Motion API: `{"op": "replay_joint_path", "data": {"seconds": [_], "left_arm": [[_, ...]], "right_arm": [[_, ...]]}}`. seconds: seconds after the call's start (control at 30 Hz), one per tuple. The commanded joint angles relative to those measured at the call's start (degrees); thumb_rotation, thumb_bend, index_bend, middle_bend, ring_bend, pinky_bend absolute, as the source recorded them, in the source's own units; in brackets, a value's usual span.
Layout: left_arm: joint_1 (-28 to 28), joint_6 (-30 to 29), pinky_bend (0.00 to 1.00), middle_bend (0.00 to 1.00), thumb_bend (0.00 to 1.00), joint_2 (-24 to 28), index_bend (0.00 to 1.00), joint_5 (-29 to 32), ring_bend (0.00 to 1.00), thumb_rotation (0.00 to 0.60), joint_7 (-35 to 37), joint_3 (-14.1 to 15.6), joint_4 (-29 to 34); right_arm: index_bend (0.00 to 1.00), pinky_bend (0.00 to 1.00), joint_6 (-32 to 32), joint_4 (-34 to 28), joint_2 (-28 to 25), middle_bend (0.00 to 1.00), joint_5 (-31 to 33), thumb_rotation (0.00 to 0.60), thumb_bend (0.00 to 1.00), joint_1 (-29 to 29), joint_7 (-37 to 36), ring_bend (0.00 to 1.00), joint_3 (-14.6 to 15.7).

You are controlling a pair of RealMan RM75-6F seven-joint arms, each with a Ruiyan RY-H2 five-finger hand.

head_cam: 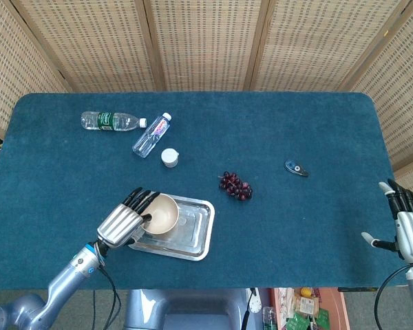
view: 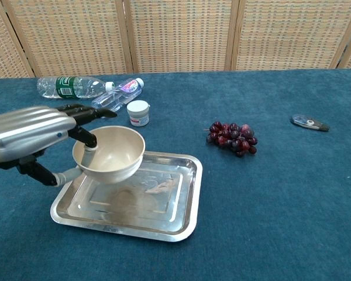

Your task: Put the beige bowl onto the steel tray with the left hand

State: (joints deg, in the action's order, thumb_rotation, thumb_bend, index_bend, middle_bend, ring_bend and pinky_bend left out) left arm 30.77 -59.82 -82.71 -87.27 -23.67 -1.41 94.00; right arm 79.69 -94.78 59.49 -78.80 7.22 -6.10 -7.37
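My left hand grips the beige bowl by its left rim, fingers inside and thumb under. In the chest view the bowl hangs upright, a little above the left part of the steel tray, casting a shadow on it. My right hand hovers off the table's front right corner with fingers apart and nothing in it; the chest view does not show it.
Two clear water bottles lie at the back left, with a small white jar near them. A bunch of dark grapes lies right of the tray. A small grey gadget sits further right.
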Motion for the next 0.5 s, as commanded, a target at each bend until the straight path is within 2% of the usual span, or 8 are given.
{"op": "replay_joint_path", "data": {"seconds": [0.03,0.2,0.23,0.3,0.33,0.37,0.43,0.5], "left_arm": [[0.21,0.83,0.0,0.0,0.47,-1.77,0.65,0.08,0.0,0.6,-0.4,1.09,-1.67],[0.29,1.27,0.0,0.0,0.46,-3.88,0.63,0.64,0.0,0.6,0.41,1.55,-3.86],[0.35,1.46,0.0,0.0,0.41,-4.16,0.57,0.8,0.0,0.6,0.55,1.63,-4.17],[0.38,1.84,0.0,0.0,0.2,-4.42,0.35,1.26,0.0,0.6,0.61,1.8,-4.42],[0.34,2.17,0.0,0.0,0.07,-4.46,0.19,1.93,0.0,0.6,0.39,1.82,-4.35],[0.28,2.6,0.0,0.0,0.01,-4.35,0.07,2.85,0.0,0.6,0.02,1.81,-4.09],[0.37,3.13,0.0,0.0,0.0,-3.71,0.0,4.1,0.0,0.6,0.22,1.51,-2.88],[0.34,2.75,0.0,0.0,0.0,-2.87,0.0,4.29,0.0,0.6,1.01,1.2,-1.86]], "right_arm": [[0.04,0.0,-0.07,0.06,0.03,0.0,0.16,0.6,0.0,0.01,0.02,0.0,-0.05],[0.04,0.0,-0.04,-0.01,-0.07,0.0,0.11,0.6,0.0,-0.01,-0.14,0.0,-0.07],[0.04,0.0,-0.03,-0.01,-0.09,0.0,0.08,0.6,0.0,-0.03,-0.19,0.0,-0.06],[0.04,0.0,-0.03,-0.05,-0.16,0.0,0.06,0.6,0.0,-0.04,-0.28,0.0,-0.06],[0.04,0.0,-0.05,-0.05,-0.2,0.0,0.06,0.6,0.0,-0.05,-0.34,0.0,-0.06],[0.04,0.0,-0.04,-0.06,-0.22,0.0,0.08,0.6,0.0,-0.04,-0.37,0.0,-0.09],[0.04,0.0,0.03,-0.07,-0.25,0.0,0.13,0.6,0.0,-0.07,-0.38,0.0,-0.14],[0.04,0.0,0.05,-0.07,-0.27,0.0,0.15,0.6,0.0,-0.08,-0.39,0.0,-0.15]]}}
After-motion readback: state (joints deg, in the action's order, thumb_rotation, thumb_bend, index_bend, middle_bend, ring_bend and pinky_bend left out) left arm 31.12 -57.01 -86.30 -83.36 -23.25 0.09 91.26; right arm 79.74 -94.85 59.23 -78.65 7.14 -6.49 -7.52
